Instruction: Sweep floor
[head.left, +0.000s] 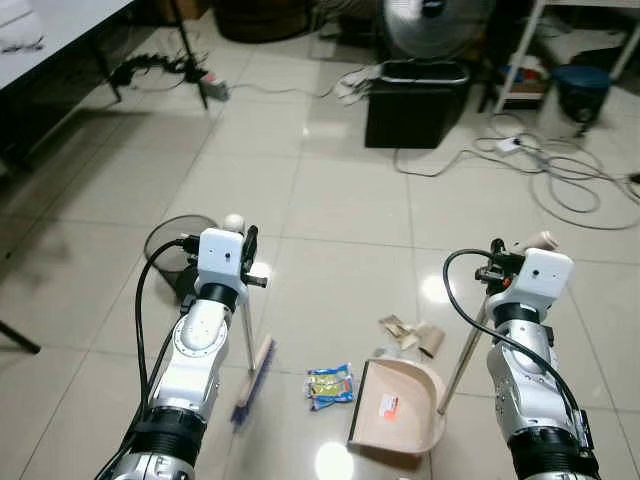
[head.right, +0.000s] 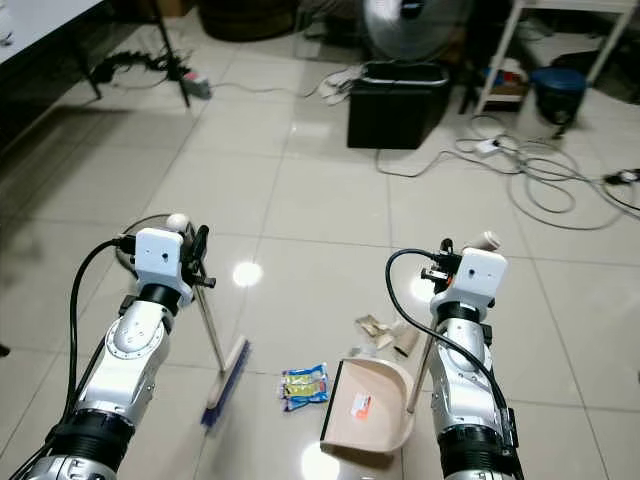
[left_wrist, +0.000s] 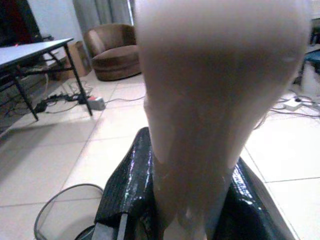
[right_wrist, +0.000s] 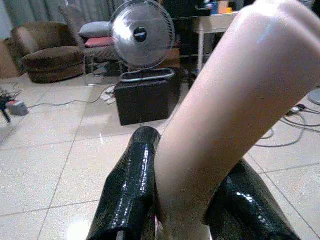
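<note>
The left gripper (left_wrist: 187, 200) is closed around the pale handle top of the broom (head.left: 250, 340); in the left wrist view the black fingers (left_wrist: 125, 185) press on both sides of the handle. The broom stands nearly upright, its thin metal shaft leaning a little, with the top toward the robot's left and the head lower and more to the right; the brush head (head.left: 254, 383) rests on the tiled floor (head.left: 330, 200) with blue bristles, its long axis running roughly away from the robot and slightly to the right.

The right gripper (right_wrist: 185, 200) is clenched on the pale handle of the dustpan (head.left: 400, 405); the black fingers (right_wrist: 130, 190) hold it from both sides. The dustpan's shaft slopes down from the gripper toward the robot's left, and the beige pan lies on the floor between the two arms, nearer the right arm; its open mouth faces left, toward the broom.

A small yellow and blue wrapper (head.left: 330, 385) lies on the floor between the brush head and the pan, apart from both; some brown paper scraps (head.left: 410, 333) lie just beyond the pan. A round mesh bin (head.left: 178, 240) stands behind the left arm; farther away there are a black box (head.left: 415, 105) with a fan (head.left: 435, 25) behind it, and loose cables (head.left: 560, 170) on the tiles.
</note>
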